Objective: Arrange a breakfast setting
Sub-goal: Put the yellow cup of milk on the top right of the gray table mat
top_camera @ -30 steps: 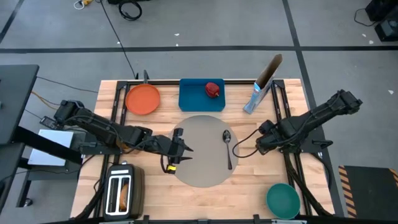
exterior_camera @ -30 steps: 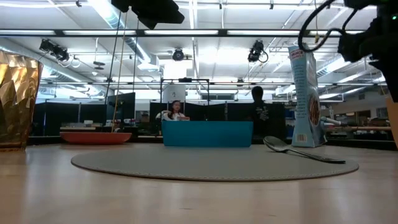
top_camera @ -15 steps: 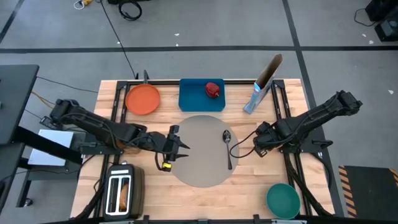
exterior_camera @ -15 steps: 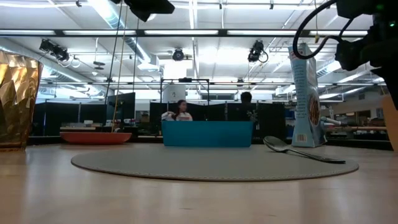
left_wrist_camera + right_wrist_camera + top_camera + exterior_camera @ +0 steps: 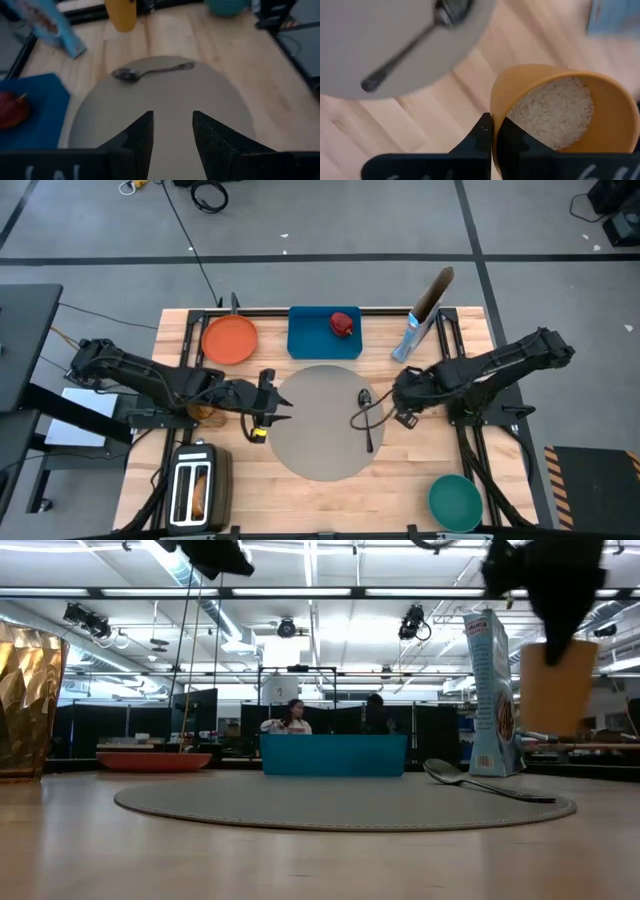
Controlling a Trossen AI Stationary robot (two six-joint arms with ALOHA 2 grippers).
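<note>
A large round grey mat [image 5: 320, 425] lies mid-table with a metal spoon [image 5: 367, 420] on its right part. My right gripper [image 5: 400, 405] hangs just off the mat's right edge, shut on a small orange-yellow cup [image 5: 555, 690] that holds something white and grainy [image 5: 555, 112]. My left gripper [image 5: 270, 405] is open over the mat's left edge, with nothing between its fingers [image 5: 142, 132]. The orange plate [image 5: 230, 340] sits at the far left. The red bell pepper lies in the blue tray [image 5: 310, 335]. My right gripper holds the cup by its rim [image 5: 495, 107], the wall between the two fingers, one finger [image 5: 482, 137] outside and the other seemingly inside. The fingers come from above, pointing down. The cup hangs below them, roughly upright and clear of the table.
The blue cereal box [image 5: 420, 320] stands at the far right, a teal bowl [image 5: 455, 500] at the near right corner and a two-slot toaster [image 5: 195, 490] at the near left. People show in the room beyond the table [image 5: 290, 715].
My right gripper has risen and gone toward the mat, turning about its own line. The cup has come up off the table and now hangs clear. My left gripper has drawn back toward the table's left edge and risen a little, still open.
</note>
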